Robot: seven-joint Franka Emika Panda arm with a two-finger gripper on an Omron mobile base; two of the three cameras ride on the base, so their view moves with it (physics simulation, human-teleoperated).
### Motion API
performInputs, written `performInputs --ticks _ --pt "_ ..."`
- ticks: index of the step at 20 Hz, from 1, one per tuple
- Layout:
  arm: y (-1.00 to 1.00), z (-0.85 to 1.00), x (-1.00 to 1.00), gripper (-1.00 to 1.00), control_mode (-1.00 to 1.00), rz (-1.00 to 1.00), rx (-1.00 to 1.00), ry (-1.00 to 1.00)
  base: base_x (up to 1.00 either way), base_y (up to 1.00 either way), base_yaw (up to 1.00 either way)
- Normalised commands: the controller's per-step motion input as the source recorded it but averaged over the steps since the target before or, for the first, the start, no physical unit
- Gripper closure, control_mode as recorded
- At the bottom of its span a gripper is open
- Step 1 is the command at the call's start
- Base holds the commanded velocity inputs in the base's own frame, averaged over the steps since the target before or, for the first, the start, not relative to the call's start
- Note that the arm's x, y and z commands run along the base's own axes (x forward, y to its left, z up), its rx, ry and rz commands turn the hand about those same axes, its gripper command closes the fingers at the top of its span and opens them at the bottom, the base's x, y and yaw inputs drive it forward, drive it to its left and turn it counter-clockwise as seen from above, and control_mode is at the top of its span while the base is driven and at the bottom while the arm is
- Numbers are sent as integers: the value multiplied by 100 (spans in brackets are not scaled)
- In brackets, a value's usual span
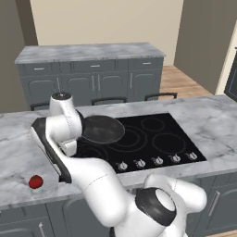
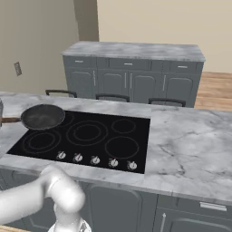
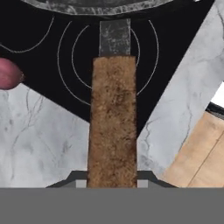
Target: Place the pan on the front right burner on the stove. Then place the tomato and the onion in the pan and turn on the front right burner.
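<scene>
dark pan (image 2: 43, 117) above black stove (image 2: 131, 131)

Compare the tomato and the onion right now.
The tomato is glossy bright red; the onion is duller pinkish-purple. The tomato lies on the marble counter, well left of the stove; the onion lies at the stove's edge, over black glass and marble. Both are small, round, and not yet in the pan.

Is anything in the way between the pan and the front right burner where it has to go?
Nothing visible is. The gripper holds the pan by its wooden handle, lifted over the left part of the stove. The front right burner is bare, and the black glass between them has nothing on it.
</scene>
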Motion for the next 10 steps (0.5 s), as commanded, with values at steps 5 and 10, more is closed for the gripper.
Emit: performInputs --ticks 5,10 --pt "-93 15 0 100 -100 -24 9 -8 0 0 0" --pt "-81 25 0 100 -100 -27 7 0 0 0 0"
